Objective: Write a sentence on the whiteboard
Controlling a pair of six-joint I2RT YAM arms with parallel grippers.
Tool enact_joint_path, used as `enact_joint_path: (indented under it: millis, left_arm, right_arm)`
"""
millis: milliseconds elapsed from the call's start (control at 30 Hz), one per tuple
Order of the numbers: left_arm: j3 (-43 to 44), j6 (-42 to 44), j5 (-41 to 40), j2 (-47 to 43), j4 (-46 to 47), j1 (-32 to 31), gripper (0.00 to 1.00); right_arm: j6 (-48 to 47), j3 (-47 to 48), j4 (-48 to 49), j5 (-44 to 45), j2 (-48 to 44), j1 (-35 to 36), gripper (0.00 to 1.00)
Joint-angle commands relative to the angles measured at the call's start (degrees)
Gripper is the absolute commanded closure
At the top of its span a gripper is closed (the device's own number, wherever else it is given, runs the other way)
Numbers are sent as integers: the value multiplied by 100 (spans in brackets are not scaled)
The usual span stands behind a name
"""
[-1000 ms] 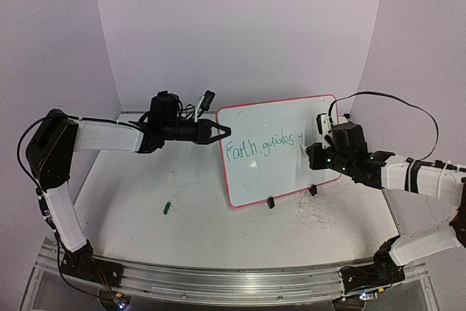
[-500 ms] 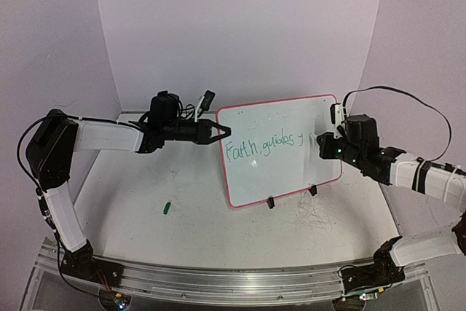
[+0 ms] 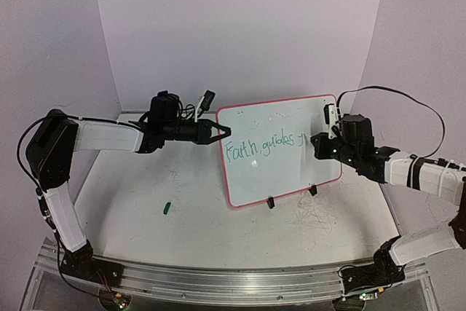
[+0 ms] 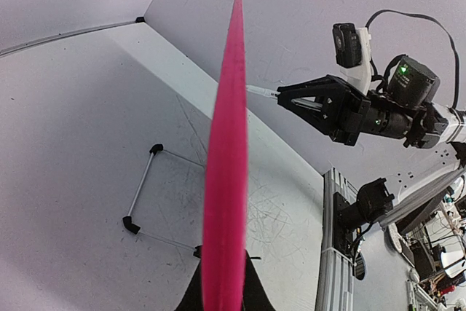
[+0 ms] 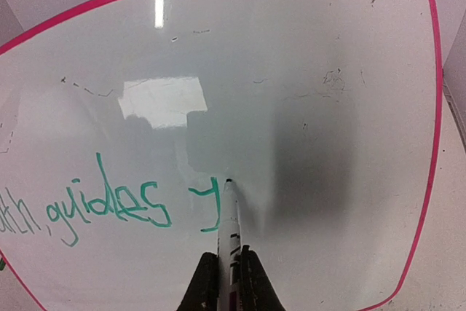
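My right gripper (image 5: 227, 261) is clamped shut on a green marker (image 5: 230, 216). In its wrist view the tip sits on the whiteboard (image 5: 328, 107), just right of the top of a fresh "y". The sentence (image 5: 109, 205) reads "…th, guides y" so far, so I'd say I'm partway into the third word with room left on the right.

From the left wrist view, my left gripper (image 4: 222, 293) is pinched shut on the board's pink frame, seen edge-on. My guess is that's there to stop the board sliding or tipping back when the pen pushes on it. The right gripper comes in from the writing side, marker pointed at the face.

Top view: the board stands mid-table, tilted back on two black clip feet (image 3: 270, 202), left gripper on its left edge, right one at its right half. A small green cap (image 3: 167, 207) lies on the tabletop (image 3: 196, 231), near left, well apart from the board.
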Motion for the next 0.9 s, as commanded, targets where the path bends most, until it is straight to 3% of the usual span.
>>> enact_joint_path:
  millis: [0,867]
  left_arm:
    - [-18,261,-551,-12,-612,46,100]
    - [-25,282,-554,-52,-695,46,100]
  right_arm:
    - [-10,257,216,30,71,12,100]
    - [46,-105,-223,199,-151,17,100]
